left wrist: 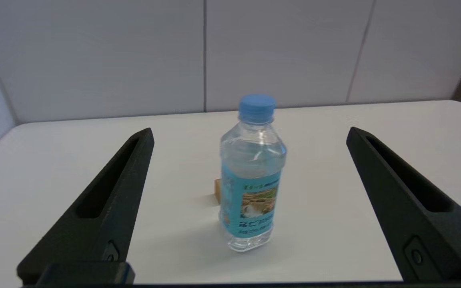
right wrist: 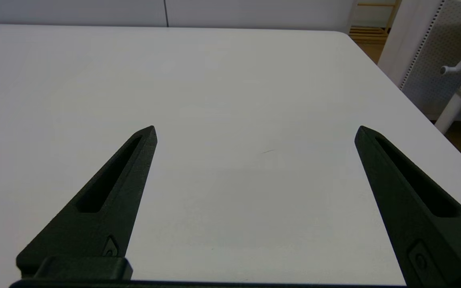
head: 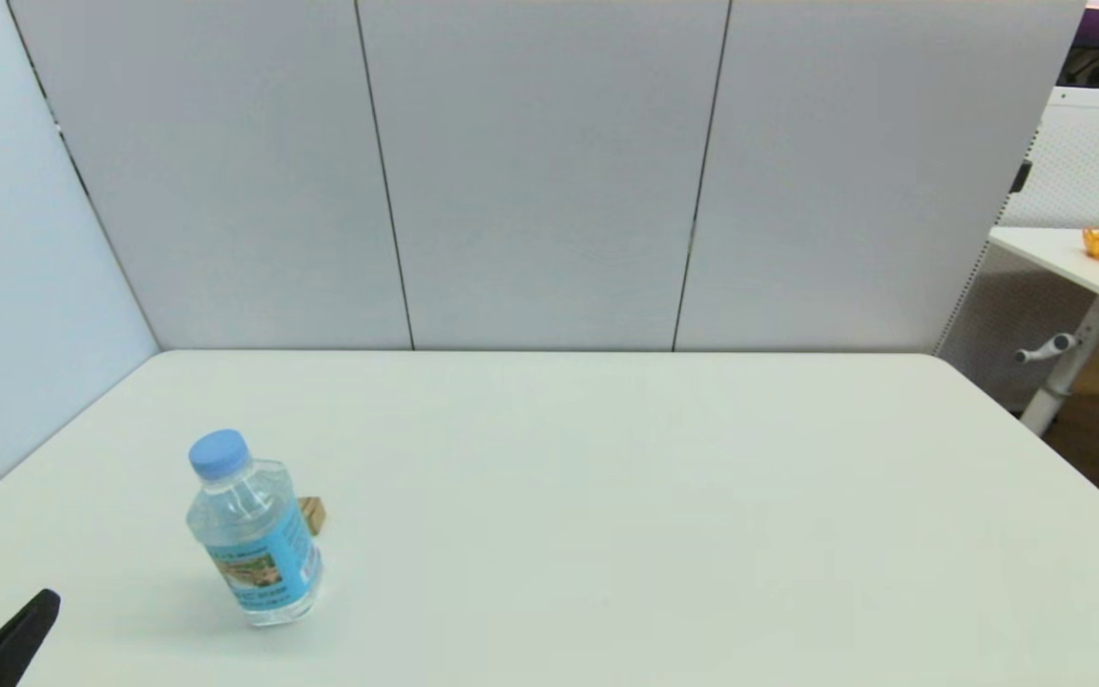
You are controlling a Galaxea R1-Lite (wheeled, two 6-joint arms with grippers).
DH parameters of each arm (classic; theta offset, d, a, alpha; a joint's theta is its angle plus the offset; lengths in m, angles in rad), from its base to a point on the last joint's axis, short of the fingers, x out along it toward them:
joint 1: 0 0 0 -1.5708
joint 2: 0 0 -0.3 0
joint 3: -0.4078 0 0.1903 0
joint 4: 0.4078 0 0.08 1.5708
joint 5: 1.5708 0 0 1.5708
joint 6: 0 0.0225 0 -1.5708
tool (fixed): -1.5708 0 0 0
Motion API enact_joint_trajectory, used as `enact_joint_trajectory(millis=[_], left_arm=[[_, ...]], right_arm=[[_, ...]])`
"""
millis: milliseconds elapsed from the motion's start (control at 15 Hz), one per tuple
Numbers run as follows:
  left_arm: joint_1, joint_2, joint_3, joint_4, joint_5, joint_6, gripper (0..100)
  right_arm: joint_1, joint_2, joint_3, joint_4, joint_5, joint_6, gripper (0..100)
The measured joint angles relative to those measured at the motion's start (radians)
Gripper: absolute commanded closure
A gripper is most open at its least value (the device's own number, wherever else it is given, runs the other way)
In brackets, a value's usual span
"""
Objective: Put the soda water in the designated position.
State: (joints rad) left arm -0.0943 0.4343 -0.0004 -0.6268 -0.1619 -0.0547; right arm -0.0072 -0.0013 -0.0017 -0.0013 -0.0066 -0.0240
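Soda water (left wrist: 252,176) upright on tabletop (head: 607,496), robot's left side, small wooden cube (head: 312,514) just behind. Left gripper (left wrist: 249,134) fingers spread, bottle ahead, no contact. Right gripper (right wrist: 255,132) spread, holding nothing. Looks full: heavyish, smooth, squeezable; grip labelled middle.

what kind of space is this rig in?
Probably an office-style lab bay: a white table closed in by grey partition panels, and a height-adjustable desk beyond. Only a soda water and small wooden cube are out.
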Motion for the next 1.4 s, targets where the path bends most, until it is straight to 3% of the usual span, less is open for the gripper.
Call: enact_joint_trajectory(millis=[400,1000,1267,1400], left_arm=[[0.082,-0.136,0.000,0.113,-0.002,0.055,0],[0.099,-0.406,0.000,0.469,0.016,0.064,0],[0.099,-0.432,0.000,0.595,0.153,0.065,0],[0.099,-0.434,0.000,0.628,0.158,0.069,0]], right_arm=[[0.000,0.000,0.000,0.000,0.001,0.000,0],[0.000,0.000,0.000,0.000,0.000,0.000,0],[0.000,0.000,0.000,0.000,0.001,0.000,0],[0.000,0.000,0.000,0.000,0.000,0.000,0]])
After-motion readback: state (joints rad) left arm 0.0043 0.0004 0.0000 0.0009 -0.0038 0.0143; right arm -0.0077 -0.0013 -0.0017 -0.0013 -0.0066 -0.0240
